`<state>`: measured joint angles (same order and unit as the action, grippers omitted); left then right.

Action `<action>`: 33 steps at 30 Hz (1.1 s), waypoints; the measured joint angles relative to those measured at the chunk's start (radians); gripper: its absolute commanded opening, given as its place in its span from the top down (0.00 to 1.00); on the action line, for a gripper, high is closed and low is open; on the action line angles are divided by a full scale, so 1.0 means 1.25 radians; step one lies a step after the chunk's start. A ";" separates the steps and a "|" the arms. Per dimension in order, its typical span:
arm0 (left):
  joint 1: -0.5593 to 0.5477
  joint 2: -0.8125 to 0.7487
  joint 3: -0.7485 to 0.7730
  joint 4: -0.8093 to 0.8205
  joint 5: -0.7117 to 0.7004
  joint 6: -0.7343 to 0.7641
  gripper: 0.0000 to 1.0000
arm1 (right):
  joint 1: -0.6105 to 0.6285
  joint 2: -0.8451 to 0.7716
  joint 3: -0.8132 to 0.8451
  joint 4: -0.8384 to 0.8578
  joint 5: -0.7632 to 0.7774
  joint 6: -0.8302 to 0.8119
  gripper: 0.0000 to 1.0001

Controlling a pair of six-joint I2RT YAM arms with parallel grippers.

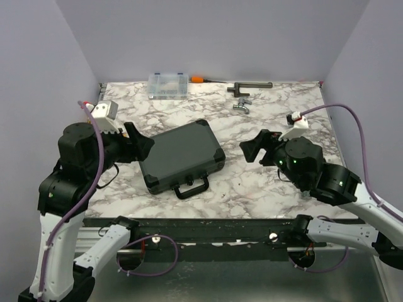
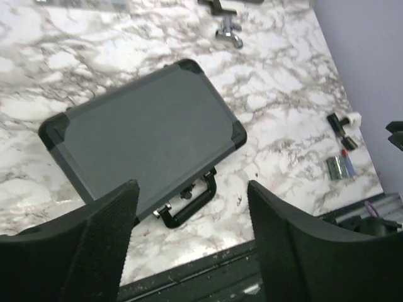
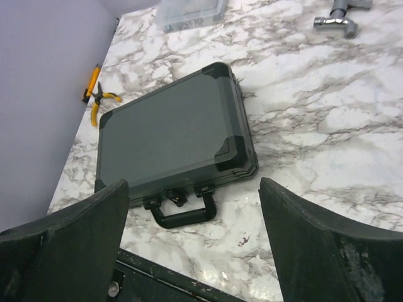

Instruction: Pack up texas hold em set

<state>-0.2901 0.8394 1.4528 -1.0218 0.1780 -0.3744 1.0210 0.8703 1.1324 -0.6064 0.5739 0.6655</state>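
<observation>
The texas hold em set's dark-grey briefcase (image 1: 181,154) lies flat and shut in the middle of the marble table, with its black handle (image 1: 192,187) towards the near edge. No chips, cards or dice show. My left gripper (image 1: 140,146) hovers at the case's left end, open and empty. In the left wrist view the case (image 2: 145,132) lies beyond the left gripper (image 2: 192,185). My right gripper (image 1: 252,148) hangs to the right of the case, open and empty. The right wrist view has the case (image 3: 167,135) and handle (image 3: 182,214) between and beyond the right gripper (image 3: 192,182).
A clear organiser box (image 1: 168,85) and an orange-handled tool (image 1: 198,79) sit at the back. Metal tools (image 1: 240,106) lie at the back right. Yellow pliers (image 3: 97,100) lie by the left wall. Small items (image 2: 343,163) rest near the right edge.
</observation>
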 measured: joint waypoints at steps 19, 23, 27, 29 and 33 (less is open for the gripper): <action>0.000 -0.258 -0.295 0.151 -0.189 0.034 0.05 | 0.000 -0.146 0.065 -0.072 0.047 -0.014 0.00; 0.000 -0.334 -0.401 0.186 -0.213 0.032 0.05 | 0.000 -0.159 0.065 -0.076 0.058 0.025 0.00; 0.000 -0.384 -0.491 0.201 -0.227 0.017 0.05 | 0.000 -0.157 0.066 -0.110 0.073 0.077 0.00; 0.000 -0.411 -0.513 0.206 -0.230 0.009 0.05 | 0.000 -0.157 0.070 -0.129 0.078 0.098 0.00; 0.000 -0.475 -0.577 0.211 -0.237 -0.024 0.05 | 0.000 -0.157 0.077 -0.166 0.083 0.131 0.00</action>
<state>-0.2901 0.2451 0.7315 -0.7574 -0.1184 -0.4046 1.0210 0.6739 1.2285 -0.8135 0.6773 0.8291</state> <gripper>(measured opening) 0.946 0.998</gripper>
